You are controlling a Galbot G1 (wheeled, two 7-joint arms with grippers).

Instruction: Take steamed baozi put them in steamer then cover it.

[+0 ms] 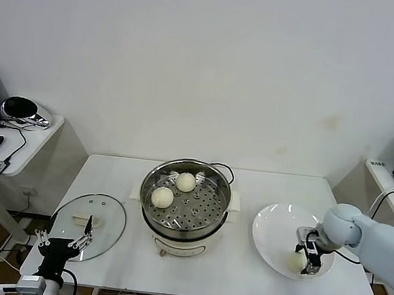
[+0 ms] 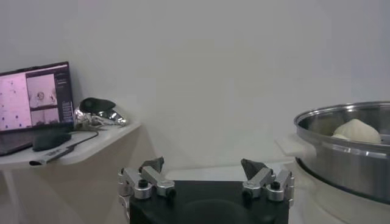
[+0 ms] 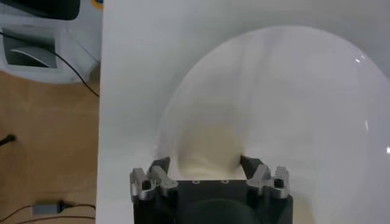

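The steamer (image 1: 226,193) stands mid-table with two baozi on its perforated tray, one at the back (image 1: 185,181) and one at the left (image 1: 162,197). It also shows in the left wrist view (image 2: 341,152) with one baozi (image 2: 356,129) inside. A third baozi (image 1: 296,260) lies on the white plate (image 1: 273,229) at the right. My right gripper (image 1: 302,263) is lowered over it, open, with a finger on each side of the baozi (image 3: 207,155). The glass cover (image 1: 105,215) lies flat at the front left. My left gripper (image 1: 66,241) is parked open and empty at the cover's near edge.
A side table (image 1: 36,138) at the left holds a mouse, a headset and a laptop. Another side table (image 1: 381,170) with a laptop stands at the right. A black cable (image 1: 228,168) runs behind the steamer. The plate (image 3: 292,91) lies close to the table's right edge.
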